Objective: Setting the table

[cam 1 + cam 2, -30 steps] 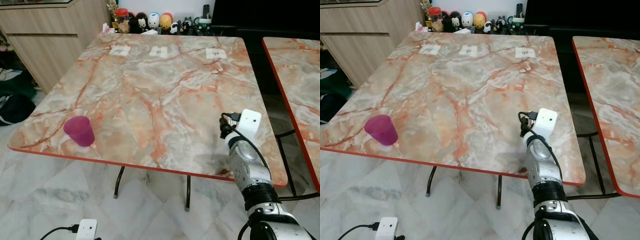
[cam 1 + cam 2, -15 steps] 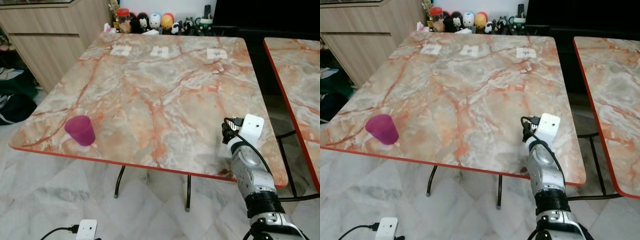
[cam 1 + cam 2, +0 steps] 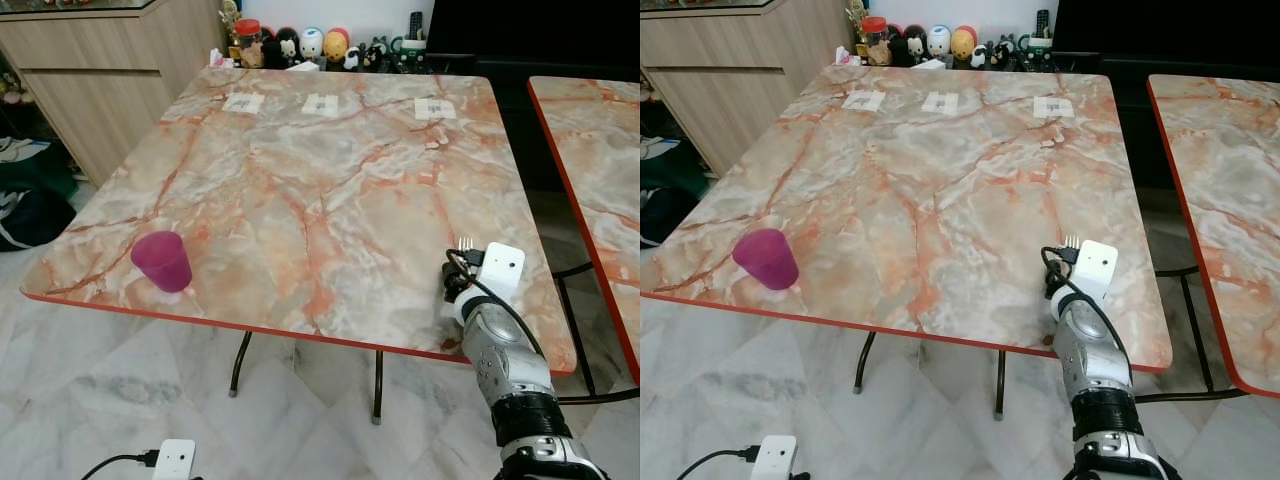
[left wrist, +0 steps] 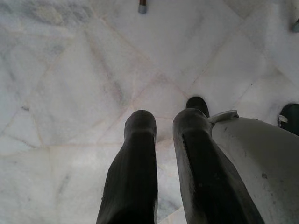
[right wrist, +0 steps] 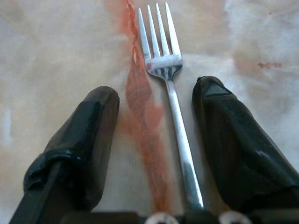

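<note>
On the table (image 3: 330,180): fork (image 5: 170,93) lying flat (tines away).
Right gripper (image 5: 156,121): released, fingers straddling fork.
Cup (image 3: 162,261): pink, near-left edge.

From head height we looked forward and down across the table (image 3: 300,190), both eye views sharing it. Our right wrist camera sat close above it; our left faced the floor (image 4: 70,93).

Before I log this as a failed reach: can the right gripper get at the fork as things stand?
Probably yes. The right gripper is open with its fingers either side of the fork, which lies flat on the marble table, nothing between them.
</note>
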`<state>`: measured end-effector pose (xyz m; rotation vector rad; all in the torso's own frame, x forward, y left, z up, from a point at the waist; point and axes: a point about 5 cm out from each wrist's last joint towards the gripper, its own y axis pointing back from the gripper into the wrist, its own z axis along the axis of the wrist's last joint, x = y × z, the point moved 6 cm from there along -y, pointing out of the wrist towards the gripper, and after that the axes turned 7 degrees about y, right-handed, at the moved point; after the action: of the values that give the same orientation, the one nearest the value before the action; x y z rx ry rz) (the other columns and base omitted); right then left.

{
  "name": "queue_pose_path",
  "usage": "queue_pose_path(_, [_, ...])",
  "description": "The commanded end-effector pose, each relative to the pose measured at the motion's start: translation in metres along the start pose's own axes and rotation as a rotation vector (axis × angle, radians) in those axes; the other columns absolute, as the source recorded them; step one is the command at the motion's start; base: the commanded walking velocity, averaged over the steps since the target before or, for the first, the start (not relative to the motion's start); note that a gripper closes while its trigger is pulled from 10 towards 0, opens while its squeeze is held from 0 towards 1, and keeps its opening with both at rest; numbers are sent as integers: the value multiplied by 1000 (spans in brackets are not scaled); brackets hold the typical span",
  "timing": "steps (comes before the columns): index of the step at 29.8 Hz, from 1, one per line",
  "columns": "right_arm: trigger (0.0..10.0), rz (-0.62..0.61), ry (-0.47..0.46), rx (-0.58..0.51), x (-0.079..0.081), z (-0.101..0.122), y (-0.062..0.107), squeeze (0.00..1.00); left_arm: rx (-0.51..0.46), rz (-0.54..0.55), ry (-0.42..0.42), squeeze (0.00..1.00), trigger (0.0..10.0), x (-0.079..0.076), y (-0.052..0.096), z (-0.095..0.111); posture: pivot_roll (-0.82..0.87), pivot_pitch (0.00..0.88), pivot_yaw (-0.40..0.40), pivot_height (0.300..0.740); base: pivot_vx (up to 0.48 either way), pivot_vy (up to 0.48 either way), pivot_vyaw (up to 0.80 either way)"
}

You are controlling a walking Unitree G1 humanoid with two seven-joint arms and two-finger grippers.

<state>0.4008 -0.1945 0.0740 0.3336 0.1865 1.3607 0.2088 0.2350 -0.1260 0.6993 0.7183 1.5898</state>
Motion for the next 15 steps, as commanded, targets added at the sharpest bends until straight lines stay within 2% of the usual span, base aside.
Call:
queue_pose_path(1, [0, 14, -26, 66, 4, -17, 1, 0, 43, 4, -19, 0, 10000, 5, 3, -13, -57, 67, 55, 740, 0, 0, 0])
queue_pose_path(9, [0, 29, -12, 70, 5, -19, 1, 0, 43, 5, -14, 0, 10000, 5, 2, -11, -58, 87, 52, 740, 0, 0, 0])
queue_pose_path(15, [0, 64, 6, 78, 13, -24, 3, 0, 43, 8, -2, 0, 10000, 6, 2, -11, -51, 103, 48, 740, 0, 0, 0])
